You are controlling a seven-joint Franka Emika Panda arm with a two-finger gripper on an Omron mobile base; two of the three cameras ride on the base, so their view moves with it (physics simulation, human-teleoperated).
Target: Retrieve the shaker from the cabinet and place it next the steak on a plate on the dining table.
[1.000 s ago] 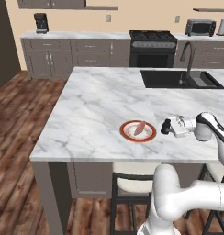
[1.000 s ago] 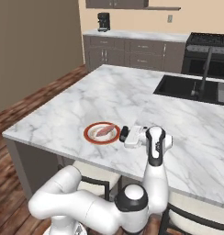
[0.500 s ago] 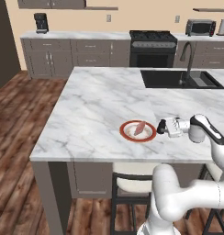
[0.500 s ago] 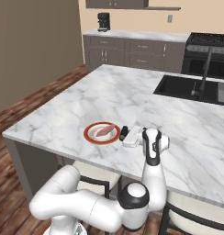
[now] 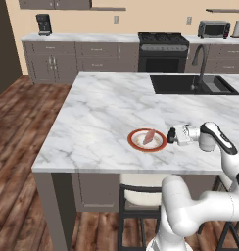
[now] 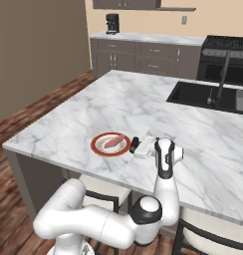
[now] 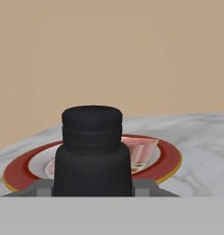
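The small black shaker (image 5: pixel 170 136) (image 6: pixel 135 144) (image 7: pixel 92 151) sits between the fingers of my gripper (image 5: pixel 173 136) (image 6: pixel 138 146) (image 7: pixel 93 187), which is shut on it. It is held low over the white marble dining table (image 5: pixel 107 112) (image 6: pixel 123 104), just right of the plate (image 5: pixel 133 142) (image 6: pixel 98 147) (image 7: pixel 169 160). That plate has a red-orange rim and carries the pinkish steak (image 5: pixel 150 136) (image 6: pixel 114 141) (image 7: pixel 145 150). I cannot tell whether the shaker touches the marble. The dark cabinet (image 5: pixel 53 4) (image 6: pixel 126 4) hangs on the far wall.
A black sink (image 5: pixel 190 84) (image 6: pixel 208 97) with a dark curved faucet (image 5: pixel 202 59) (image 6: pixel 224 74) is set into the table's far right. A stool (image 5: pixel 138 196) stands under the near edge. Wall counters, a stove (image 5: pixel 163 51) and a coffee maker (image 5: pixel 43 23) line the back.
My hand has carried the shaker left along the table's near edge, closing the gap to the plate. The plate and steak have not moved.
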